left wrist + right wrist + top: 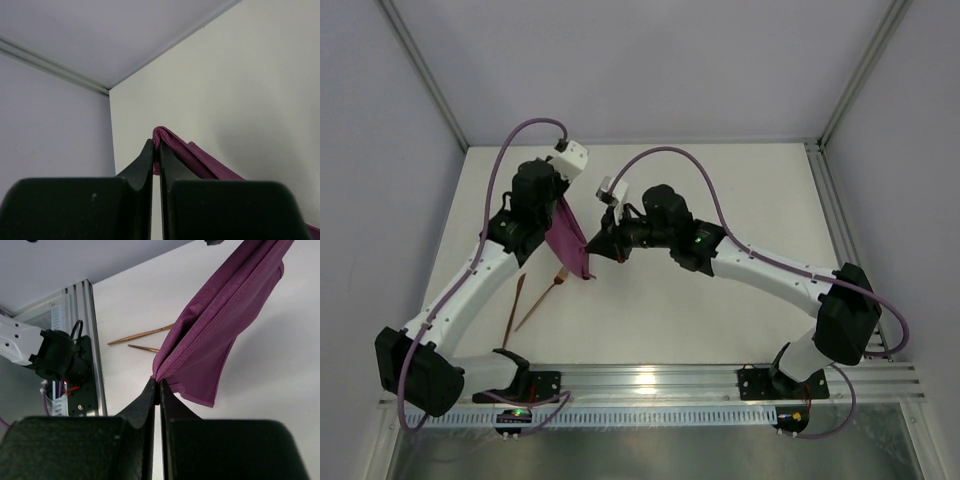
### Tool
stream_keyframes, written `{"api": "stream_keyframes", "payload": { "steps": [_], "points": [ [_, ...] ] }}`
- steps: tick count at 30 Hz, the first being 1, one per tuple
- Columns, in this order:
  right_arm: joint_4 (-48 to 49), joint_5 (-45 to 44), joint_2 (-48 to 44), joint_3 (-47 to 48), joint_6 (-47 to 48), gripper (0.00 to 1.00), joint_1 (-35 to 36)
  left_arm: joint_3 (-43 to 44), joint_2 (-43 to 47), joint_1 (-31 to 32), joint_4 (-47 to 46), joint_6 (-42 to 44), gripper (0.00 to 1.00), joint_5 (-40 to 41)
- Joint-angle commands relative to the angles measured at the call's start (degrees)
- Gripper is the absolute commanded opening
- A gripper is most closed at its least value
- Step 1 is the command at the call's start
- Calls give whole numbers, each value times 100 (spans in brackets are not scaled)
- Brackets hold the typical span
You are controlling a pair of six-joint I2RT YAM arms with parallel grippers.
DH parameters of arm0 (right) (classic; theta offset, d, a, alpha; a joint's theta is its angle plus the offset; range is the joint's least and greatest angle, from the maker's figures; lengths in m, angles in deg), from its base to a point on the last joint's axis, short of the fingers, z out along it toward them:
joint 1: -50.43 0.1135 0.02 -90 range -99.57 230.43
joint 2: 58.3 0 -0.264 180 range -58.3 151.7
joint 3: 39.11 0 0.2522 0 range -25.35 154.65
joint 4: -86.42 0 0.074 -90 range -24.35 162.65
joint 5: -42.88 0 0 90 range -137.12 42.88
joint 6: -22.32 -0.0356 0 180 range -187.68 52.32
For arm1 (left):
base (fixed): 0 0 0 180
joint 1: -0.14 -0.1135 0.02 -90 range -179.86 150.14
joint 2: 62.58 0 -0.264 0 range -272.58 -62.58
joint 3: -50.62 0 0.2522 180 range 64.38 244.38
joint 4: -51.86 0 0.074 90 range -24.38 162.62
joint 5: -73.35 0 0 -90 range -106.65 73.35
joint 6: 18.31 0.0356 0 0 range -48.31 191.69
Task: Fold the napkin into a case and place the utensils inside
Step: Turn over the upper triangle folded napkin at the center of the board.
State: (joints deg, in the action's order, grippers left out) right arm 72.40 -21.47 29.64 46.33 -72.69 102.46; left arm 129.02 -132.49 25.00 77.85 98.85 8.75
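At the far left of the overhead view the left arm point(470, 280) reaches up the table point(740, 310), a purple cable point(505, 160) looping over it. Just right of its forearm the utensils point(538, 304) lie flat on the white surface. They are two slim copper pieces in a narrow V, closest at the near end. They are too small here to say which is the fork. Nothing touches them, and they lie apart from the cloth.

Next comes the left gripper point(563, 205), its fingers pressed together on the upper end of the napkin point(570, 240). Its wrist camera shows a fold of plum cloth point(190, 155) pinched right at the black tips point(155, 145).

The napkin is held up off the table, stretched as a slanted band between the two grippers. The right gripper point(592, 248) clamps the lower end, jaws closed on the cloth. From its wrist camera point(156, 385) the napkin point(215, 335) hangs doubled, with a loose flap drooping just beside the fingers. The cloth covers the far ends of the utensils point(145, 333) behind it. The left arm's base point(55, 357) stands at that view's left edge.

Rightmost, the right arm point(790, 275) curves back to the aluminium rail point(720, 378).
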Motion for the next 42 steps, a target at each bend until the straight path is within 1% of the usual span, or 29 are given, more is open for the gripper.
{"api": "stream_keyframes", "payload": {
  "steps": [1, 2, 5, 8, 12, 14, 16, 18, 23, 24, 25, 26, 27, 29, 31, 34, 38, 41, 42],
  "points": [
    [912, 81, 48, -135, -736, 3, 62, 356, -241, -69, -423, 150, 0, -317],
    [1165, 63, 30, -224, -816, 3, 62, 382, -425, -69, -423, 150, 0, -369],
    [1448, 63, -23, -435, -1115, 3, 62, 531, -820, -69, -519, 150, 0, -510],
    [1641, 89, -66, -611, -1343, 3, 62, 839, -1190, -69, -467, -43, 0, -738],
    [2081, 37, -347, -1243, -1791, 3, -87, 1261, -1673, -61, -178, -289, 0, -1143],
    [2239, 19, -540, -1709, -2002, 3, -228, 1462, -1859, -34, -98, -325, 0, -1283],
    [2336, 19, -655, -2146, -2169, 3, -377, 1621, -2157, 45, 7, -377, 0, -1380],
    [2652, 89, -804, -2569, -2503, 3, -614, 1919, -2368, 158, 104, -413, 0, -1486],
    [2785, 125, -1147, -3010, -2715, 3, -1071, 2666, -3203, 563, 490, -439, 0, -1425],
    [2733, 72, -1243, -3019, -2689, 3, -1090, 2963, -3317, 659, 561, -483, 0, -1425],
    [2619, 46, -1270, -2933, -2515, 3, -1098, 3140, -3423, 669, 631, -579, 0, -1451],
    [2296, 37, -1271, -2827, -2400, 3, -1099, 3308, -3589, 660, 840, -771, 0, -1425],
    [2154, 71, -1245, -2556, -2303, 3, -1090, 3544, -3643, 660, 903, -808, 0, -1355],
    [1925, 107, -1139, -2326, -2109, 3, -1098, 3678, -3670, 660, 965, -835, 0, -1249],
    [1906, 159, -1043, -2036, -2082, 3, -1081, 3757, -3574, 617, 1009, -844, 0, -1196],
    [1792, 195, -718, -1474, -1977, 3, -967, 3775, -3284, 450, 1071, -809, 0, -1187],
    [1713, 221, -130, -727, -1889, 3, -739, 3574, -2889, 125, 1036, -782, 0, -1126],
    [1678, 265, 205, -129, -1906, 3, -485, 3407, -2546, -235, 992, -765, 0, -1082],
    [1677, 291, 449, 159, -1941, 3, -422, 3345, -2354, -402, 966, -738, 0, -1064]
  ]
}}
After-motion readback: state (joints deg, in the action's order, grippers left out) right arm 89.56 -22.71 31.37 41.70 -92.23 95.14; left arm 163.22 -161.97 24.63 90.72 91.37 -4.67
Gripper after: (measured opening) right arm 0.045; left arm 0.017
